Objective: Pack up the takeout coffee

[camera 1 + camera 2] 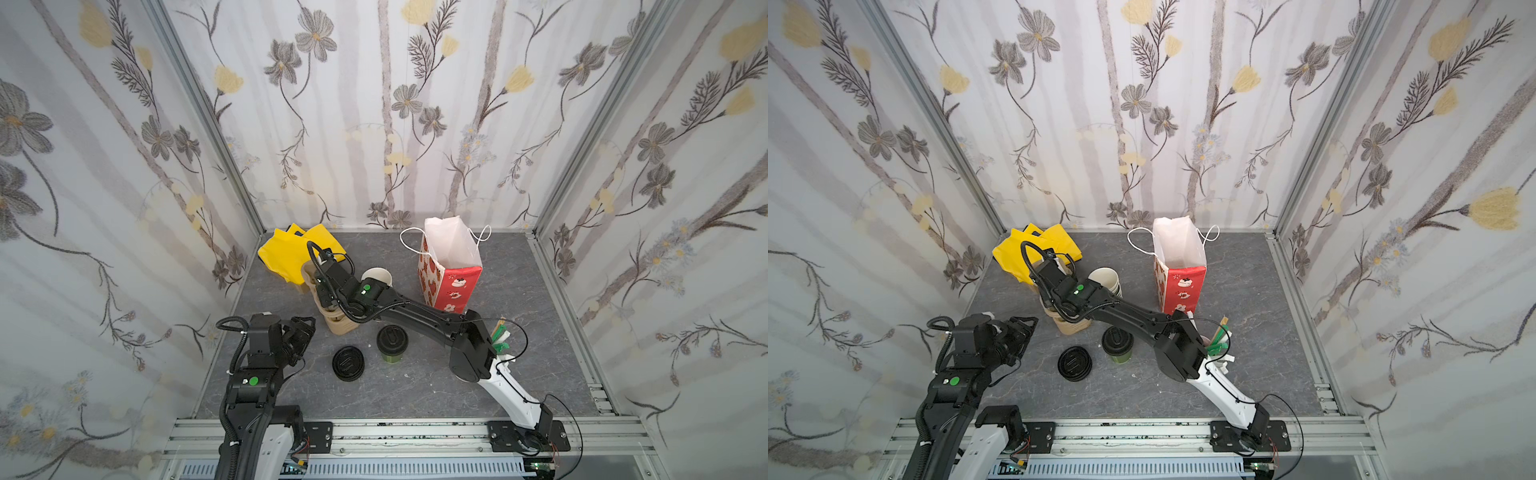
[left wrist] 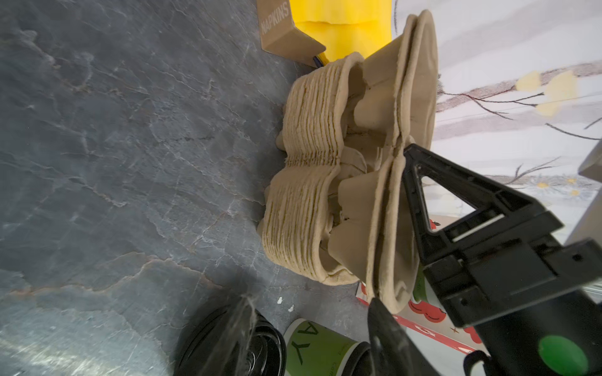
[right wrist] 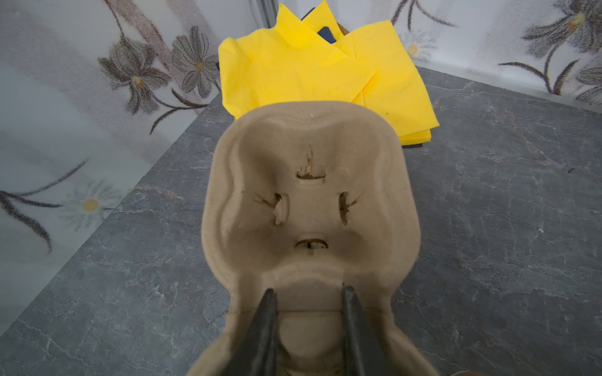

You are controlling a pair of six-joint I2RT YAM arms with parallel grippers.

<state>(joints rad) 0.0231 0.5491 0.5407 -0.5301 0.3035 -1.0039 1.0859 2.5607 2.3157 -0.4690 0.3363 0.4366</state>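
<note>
The small olive-green paper takeout coffee cup with its round black sip lid [image 1: 392, 345] is standing upright on the grey slate-look tabletop [image 1: 415, 386]. It is sitting well behind the right claw [image 3: 308, 293], back toward that arm's base, not yet packed. That claw is pinching the centre ridge of a beige moulded-pulp cup carrier [image 3: 309, 201], one finger either side. It is holding the carrier just above the nested stack of like carriers [image 2: 306, 182], apparently to peel off one tray so the drink is travelling steady; a second tray may be clinging beneath. Off to this claw's right, the red printed paper gift bag [image 1: 451, 286] is standing open-mouthed, seemingly waiting for the load. Ahead of the claw, yellow paper napkins [image 1: 286, 253] are lying crumpled. The left claw [image 1: 302, 328] is waiting near the stack, fingers spread and empty, with the loose black plastic lids [image 1: 348, 363] lying between it and the coffee.
</note>
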